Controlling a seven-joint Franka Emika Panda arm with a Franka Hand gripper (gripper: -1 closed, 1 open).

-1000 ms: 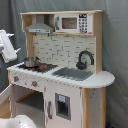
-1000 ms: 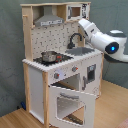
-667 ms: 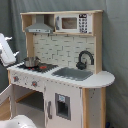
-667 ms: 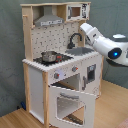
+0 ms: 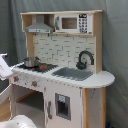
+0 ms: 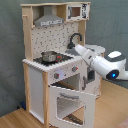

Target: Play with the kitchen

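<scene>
Kitchen (image 5: pixel 65 75) play, approach step: arm (image 6: pixel 97 60) reaching in at the counter.

Kitchen fills the centre of both exterior views. In the second exterior view, the arm enters from the right of the frame, its tip out in front of the counter, away from the faucet (image 6: pixel 75 39) and sink; gripper state cannot be told. Oven door (image 6: pixel 70 102) hangs open at lower centre. 1 pot (image 6: pixel 48 56) sits on the stovetop, left of the arm. Next move probably calls for a reach to the faucet or knobs (image 6: pixel 65 72), clear of the open door.
</scene>
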